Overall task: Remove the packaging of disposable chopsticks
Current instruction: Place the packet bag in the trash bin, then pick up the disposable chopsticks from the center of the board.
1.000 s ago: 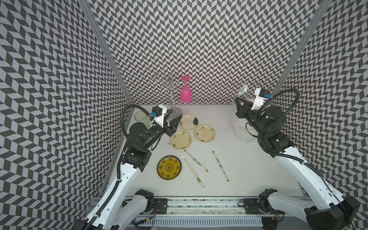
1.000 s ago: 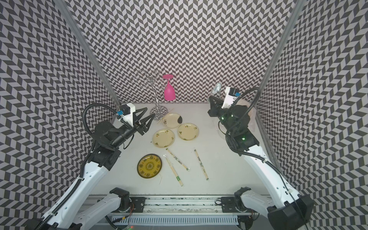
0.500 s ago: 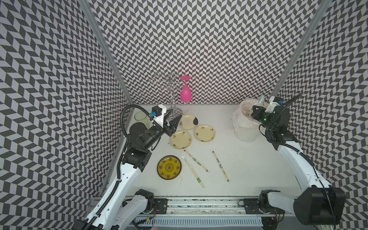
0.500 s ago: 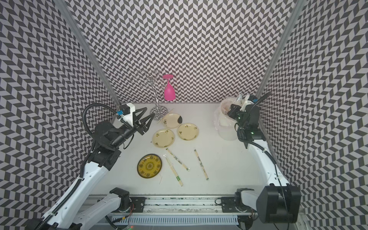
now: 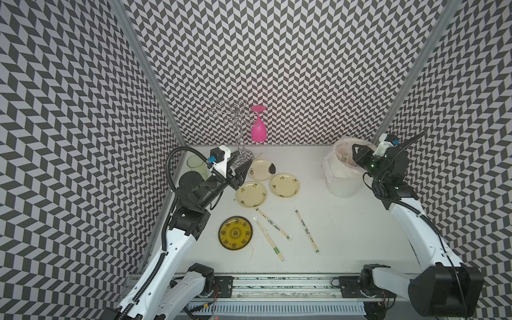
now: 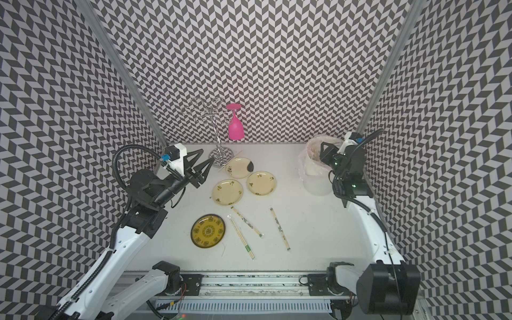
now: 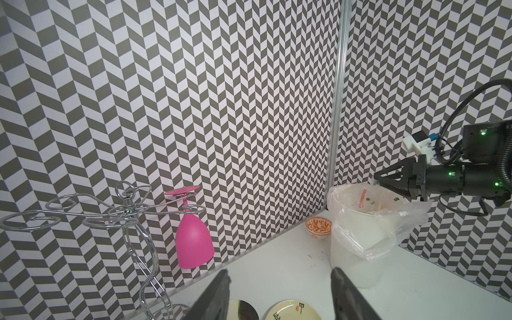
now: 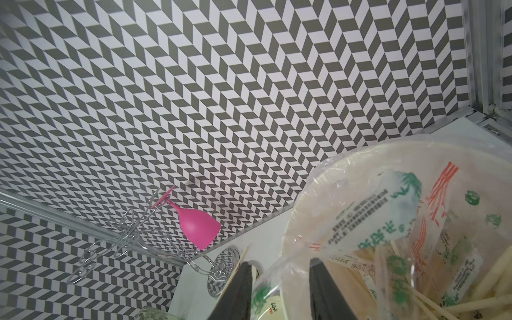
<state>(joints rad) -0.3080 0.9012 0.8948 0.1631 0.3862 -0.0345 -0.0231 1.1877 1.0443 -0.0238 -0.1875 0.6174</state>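
- While three pairs of disposable chopsticks (image 5: 266, 238) are lying in packaging (image 5: 306, 234) toward the table's (image 5: 346, 235) front edge, its prints are blurring.
- Left gripper (image 7: 281, 271) is hovering near the left edge, jaws apart.
- Right gripper (image 8: 280, 262) is hanging over the far-right corner's bin (image 5: 342, 188), jaws apart, bag (image 7: 410, 219) partly veiling the contents.

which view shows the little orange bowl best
The left wrist view: the orange bowl stands in plain sight on the table, next to the white bin. Both top views and the right wrist view show none of it.
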